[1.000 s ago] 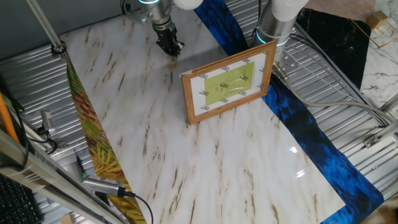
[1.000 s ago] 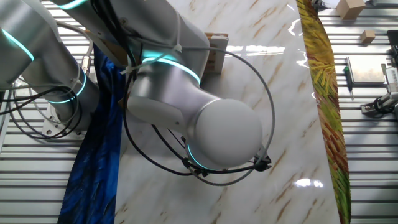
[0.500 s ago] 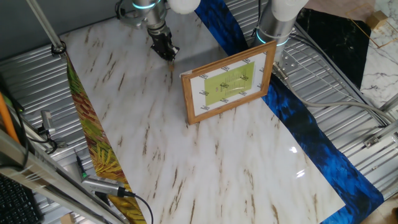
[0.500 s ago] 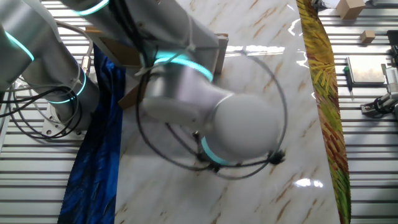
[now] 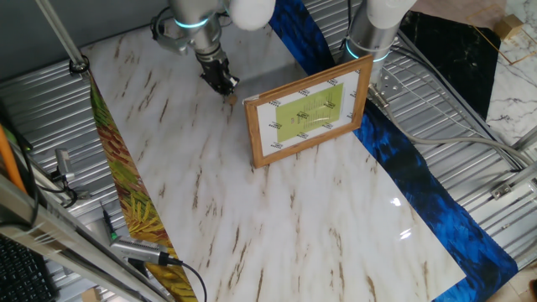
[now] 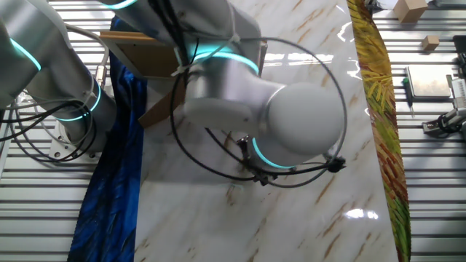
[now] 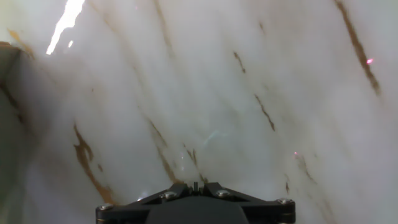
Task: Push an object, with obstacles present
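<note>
The gripper (image 5: 225,85) was seen lowered to the marble table (image 5: 277,210), its fingers apparently drawn together (the gap could not be judged with certainty). The small wooden nub (image 5: 231,94) lay just beside its tip, near the upright picture frame (image 5: 307,111). The push was judged to be underway, with more travel remaining.
</note>
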`<move>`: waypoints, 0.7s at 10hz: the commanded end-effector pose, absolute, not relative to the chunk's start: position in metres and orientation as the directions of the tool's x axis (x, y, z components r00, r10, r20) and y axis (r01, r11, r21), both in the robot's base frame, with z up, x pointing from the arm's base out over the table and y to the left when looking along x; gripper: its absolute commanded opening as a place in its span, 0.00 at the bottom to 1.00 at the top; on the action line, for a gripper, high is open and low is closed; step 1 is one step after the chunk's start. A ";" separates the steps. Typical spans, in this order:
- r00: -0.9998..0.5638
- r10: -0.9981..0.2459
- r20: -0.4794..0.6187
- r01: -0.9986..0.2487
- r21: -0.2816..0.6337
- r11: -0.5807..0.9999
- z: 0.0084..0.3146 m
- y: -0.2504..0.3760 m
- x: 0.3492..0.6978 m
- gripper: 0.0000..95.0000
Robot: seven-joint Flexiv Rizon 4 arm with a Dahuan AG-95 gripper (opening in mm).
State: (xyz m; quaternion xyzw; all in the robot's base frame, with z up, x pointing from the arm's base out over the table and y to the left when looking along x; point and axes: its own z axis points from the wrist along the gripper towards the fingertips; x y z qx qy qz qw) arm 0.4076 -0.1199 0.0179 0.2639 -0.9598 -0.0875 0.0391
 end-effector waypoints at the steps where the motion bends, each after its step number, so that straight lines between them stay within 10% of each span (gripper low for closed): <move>1: -0.860 -0.509 0.034 -0.495 0.185 0.849 0.020 -0.120 0.409 0.00; 7: -0.857 -0.513 0.041 -0.497 0.195 0.846 0.033 -0.126 0.403 0.00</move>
